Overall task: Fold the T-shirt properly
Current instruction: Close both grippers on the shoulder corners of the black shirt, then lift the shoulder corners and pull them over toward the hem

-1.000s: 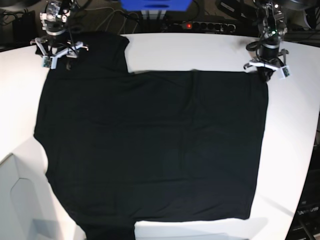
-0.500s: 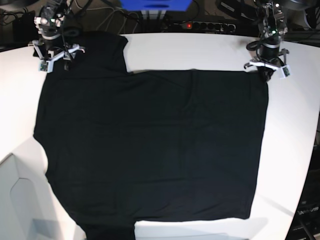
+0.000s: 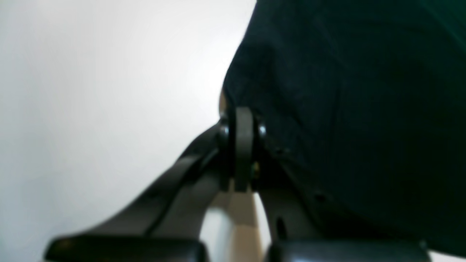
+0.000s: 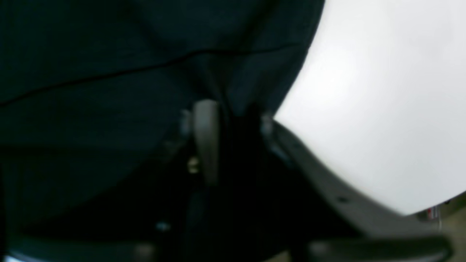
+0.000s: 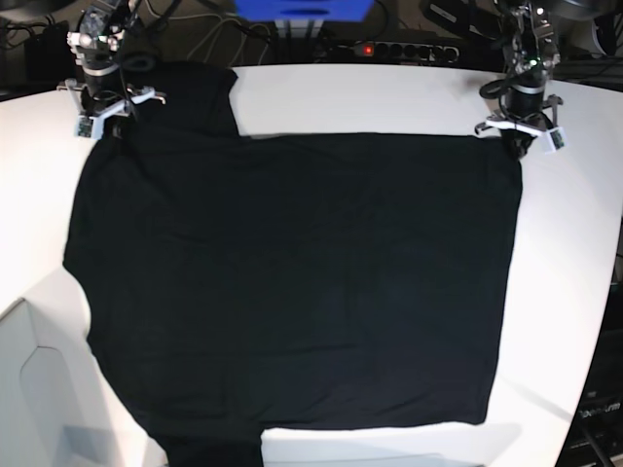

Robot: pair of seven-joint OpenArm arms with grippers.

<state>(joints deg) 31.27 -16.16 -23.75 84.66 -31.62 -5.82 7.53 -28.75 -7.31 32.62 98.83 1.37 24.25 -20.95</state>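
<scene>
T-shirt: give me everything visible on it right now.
The T-shirt is plain black cloth, spread flat and mostly smooth on the white table, no print or label showing. One sleeve runs to the far left corner, another hangs off the near edge. The left gripper is shut on its far right corner. The right gripper sits on the far sleeve with cloth between its narrowed jaws; a firm pinch cannot be confirmed.

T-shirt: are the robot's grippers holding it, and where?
Yes. The left gripper pinches one far corner of the T-shirt; the right gripper closes on the opposite far corner, by the sleeve.
</scene>
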